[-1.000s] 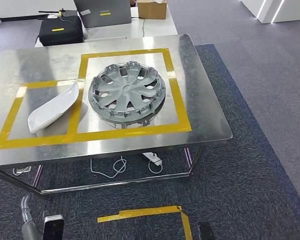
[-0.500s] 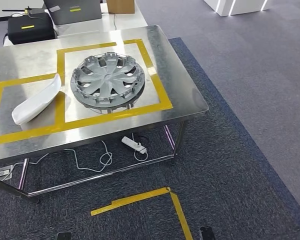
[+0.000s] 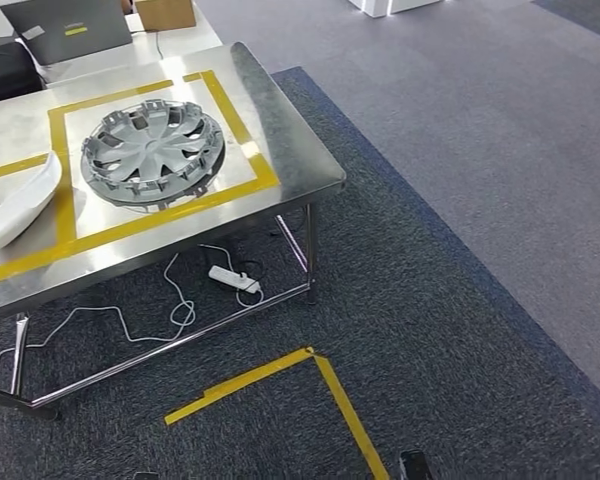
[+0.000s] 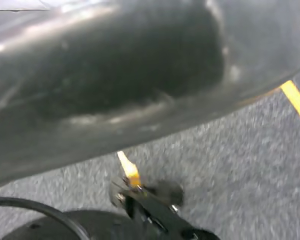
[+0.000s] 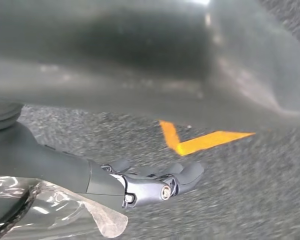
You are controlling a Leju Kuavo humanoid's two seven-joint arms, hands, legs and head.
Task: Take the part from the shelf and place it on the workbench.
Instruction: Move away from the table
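Hubcap (image 3: 153, 150) lies on the workbench (image 3: 289, 150); right hand (image 5: 156, 182) hangs empty, fingers extended; left hand's state unclear.

— Where did the hubcap (image 3: 153, 151) sit on the workbench (image 3: 297, 150)?

— Inside the taped frame (image 3: 236, 125), toward the workbench's right end. A curved panel (image 3: 14, 205) lay on the workbench left of the hubcap, across the tape line between them.

— And behind the workbench?

— A laptop (image 3: 67, 27) and a box (image 3: 165, 13) stood on another table behind it.

— Under it?

— A power strip (image 3: 227, 279) lay on the carpet (image 3: 470, 300) beneath the workbench's right end, its cable (image 3: 150, 315) trailing left. A taped corner (image 3: 312, 365) lay on the carpet in front of the workbench.
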